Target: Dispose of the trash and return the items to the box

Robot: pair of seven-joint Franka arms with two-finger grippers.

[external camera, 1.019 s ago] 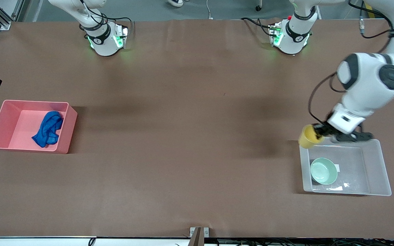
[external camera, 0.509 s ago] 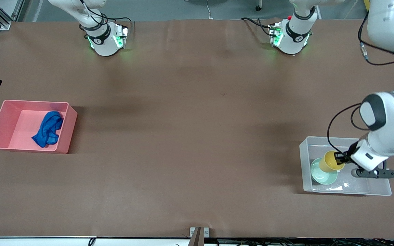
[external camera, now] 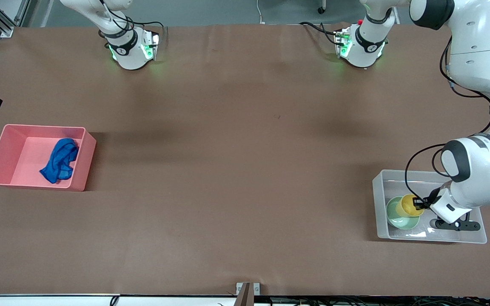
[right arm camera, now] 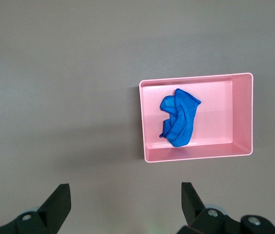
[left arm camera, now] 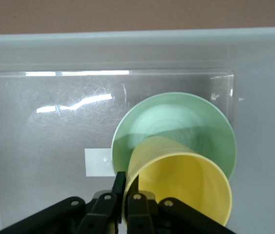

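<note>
Yellow cup (external camera: 410, 205) is pinched at its rim by the left tool (external camera: 419, 203) over the green bowl (external camera: 398, 214) in the clear box (external camera: 468, 236), right tool (right arm camera: 122, 202) held spread high above the bench (external camera: 236, 148).

So the pink tub (external camera: 86, 165) sat mid-height in the frame at the right arm's end of the brown table (external camera: 228, 148), with a little metal bracket (external camera: 247, 289) at the bottom edge's middle.

Left arm bent low, wrist upright, left claw (external camera: 418, 203) fingers pinched together, right arm raised, waiting, right claw (right arm camera: 125, 202) pointing down, fingers spread wide
</note>
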